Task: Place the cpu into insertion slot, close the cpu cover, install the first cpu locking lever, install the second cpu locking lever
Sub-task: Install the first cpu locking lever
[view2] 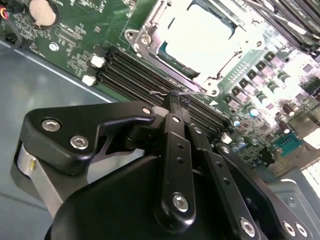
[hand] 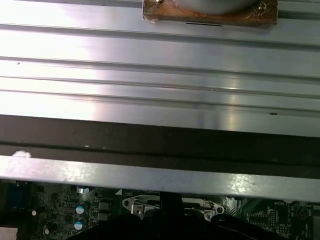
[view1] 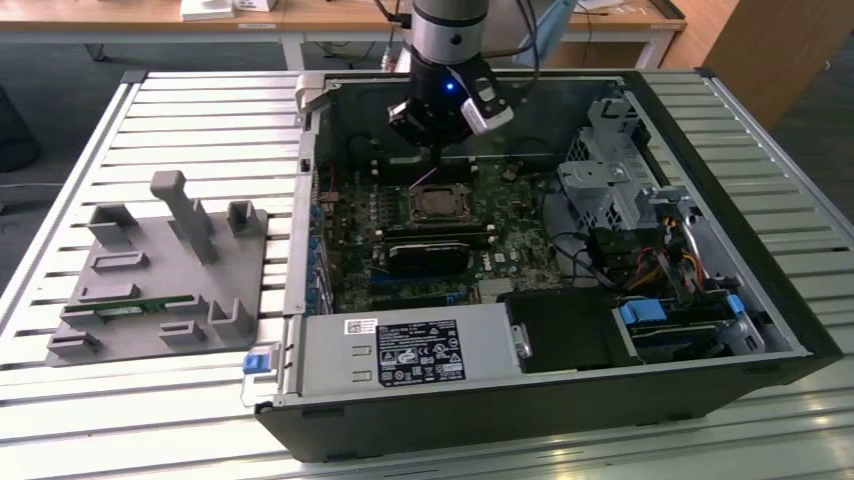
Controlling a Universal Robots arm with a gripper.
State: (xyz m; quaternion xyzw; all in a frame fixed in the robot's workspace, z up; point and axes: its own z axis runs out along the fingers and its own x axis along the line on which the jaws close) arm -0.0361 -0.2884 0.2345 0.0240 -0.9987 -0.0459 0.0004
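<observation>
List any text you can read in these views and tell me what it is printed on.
Nothing can be quoted.
Black label on the power supply: white print and symbols, too small to read.
White sticker to the left of that label: too small to read.
Green circuit board, second wrist view: white markings, too blurred to read.

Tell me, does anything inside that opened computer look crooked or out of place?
Nothing stands out. The cpu lies flat in its socket under the cpu cover, and the pincer sits by a thin wire lever beside the socket.
</observation>
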